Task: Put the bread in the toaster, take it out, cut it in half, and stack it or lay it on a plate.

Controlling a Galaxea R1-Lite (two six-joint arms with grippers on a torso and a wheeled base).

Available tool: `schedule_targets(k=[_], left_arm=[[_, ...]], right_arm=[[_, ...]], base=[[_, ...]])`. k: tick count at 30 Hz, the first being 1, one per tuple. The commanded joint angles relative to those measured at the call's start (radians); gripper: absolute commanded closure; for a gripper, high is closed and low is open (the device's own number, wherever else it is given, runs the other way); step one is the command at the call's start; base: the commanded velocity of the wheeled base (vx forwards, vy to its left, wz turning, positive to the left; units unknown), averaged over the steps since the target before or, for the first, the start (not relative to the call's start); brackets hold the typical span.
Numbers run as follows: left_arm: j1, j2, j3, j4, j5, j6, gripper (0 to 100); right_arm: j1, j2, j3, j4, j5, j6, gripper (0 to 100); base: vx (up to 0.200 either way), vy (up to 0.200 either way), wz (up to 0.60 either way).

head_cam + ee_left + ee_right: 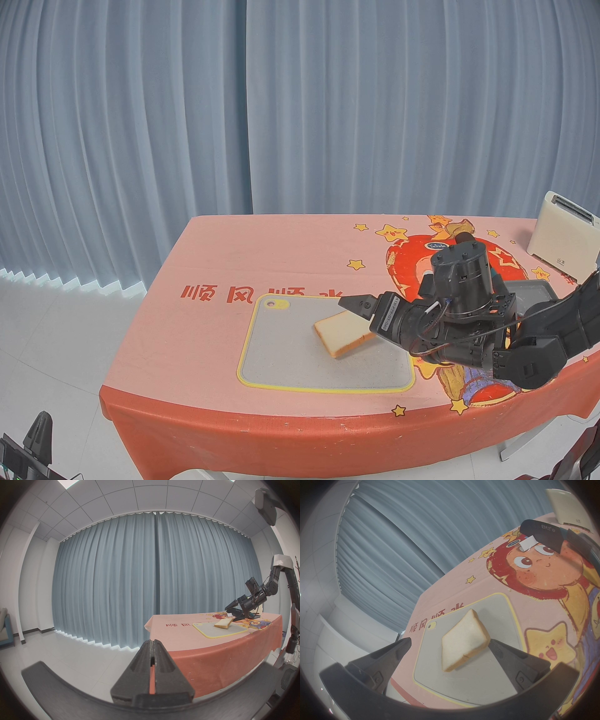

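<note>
Head view: the right arm enters from 3 o'clock, low over the table [250, 250]. The right gripper [357, 320] is over the cutting board [281, 365], its fingers spread apart either side of the bread [340, 334].

- Bread: one whole slice near the board's centre, its 3 o'clock edge tilted up. One finger seems to be touching that edge.
- Toaster [562, 240]: one, at 2 o'clock, cut off by the frame.
- Left gripper [152, 644]: off the table toward 8 o'clock, fingers pressed together, empty.

Staged test room, full-height grey curtain [125, 580], panelled ceiling [150, 495], pale tiled floor [62, 655], cloth-covered table [250, 250]
</note>
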Motion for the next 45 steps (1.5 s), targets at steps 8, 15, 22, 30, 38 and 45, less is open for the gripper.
schedule_targets(k=[8,15,22,30,38,45], left_arm=[[0.000,-0.016,0.018,0.000,0.000,0.000,100],[0.000,-0.016,0.018,0.000,0.000,0.000,100],[0.000,-0.016,0.018,0.000,0.000,0.000,100],[0.000,-0.016,0.018,0.000,0.000,0.000,100],[0.000,-0.016,0.018,0.000,0.000,0.000,100],[0.000,-0.016,0.018,0.000,0.000,0.002,100]], right_arm=[[-0.007,-0.057,-0.004,0.059,-0.014,0.027,0],[-0.015,-0.120,-0.005,0.093,-0.035,0.025,0],[-0.040,-0.253,-0.005,0.219,-0.040,0.007,0],[-0.150,-0.409,0.041,0.297,-0.040,-0.231,0],[-0.306,-0.512,0.082,0.299,-0.012,-0.515,0],[-0.458,-0.511,0.091,0.291,0.023,-0.663,0]], base=[[0.000,0.000,0.00],[0.000,0.000,0.00],[0.000,0.000,0.00],[0.000,0.000,0.00],[0.000,0.000,0.00],[0.000,0.000,0.00]])
